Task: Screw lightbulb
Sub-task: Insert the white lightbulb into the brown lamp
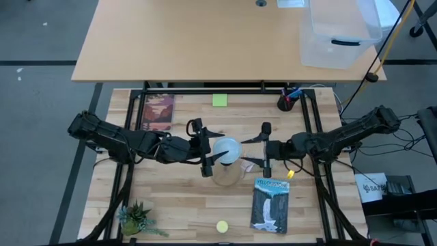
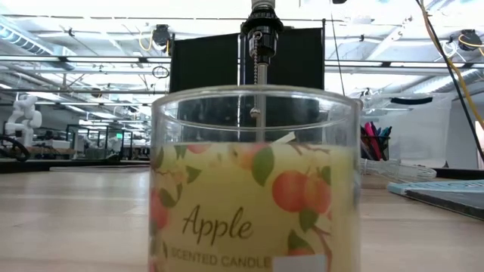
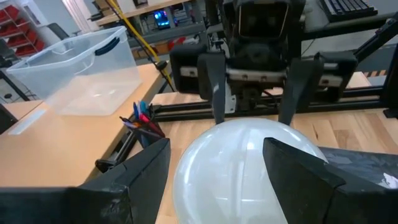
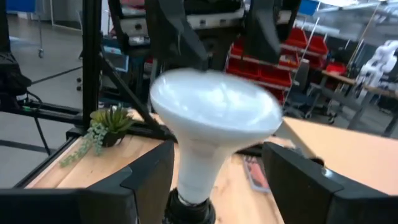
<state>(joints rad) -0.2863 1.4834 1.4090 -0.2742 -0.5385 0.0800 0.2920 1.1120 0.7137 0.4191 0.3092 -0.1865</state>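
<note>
The lightbulb (image 1: 228,147) is white, with a wide round head and a neck (image 4: 199,168) tapering down to a dark end. It stands upright in the air above the middle of the table. My left gripper (image 3: 217,168) comes from the table's left and is part open over the bulb's head. My right gripper (image 4: 217,180) faces it from the table's right. It is open, with a finger on either side of the neck, touching nothing. In the high view, my right gripper (image 1: 247,150) is just right of the bulb. My left gripper has its two fingers apart over the bulb's wide head (image 3: 186,168). The fingers come nearly level from the table's left. The bulb sits upright in a lamp's socket, dome up and neck below.
The lamp's round base (image 2: 253,189) stands just near of the bulb. A book (image 1: 271,205), a glass candle jar (image 1: 222,226) and a plant (image 1: 136,219) lie toward the near edge. Another book (image 1: 158,111), a green note (image 1: 219,100) and a pen cup (image 1: 288,102) sit at the far side.
</note>
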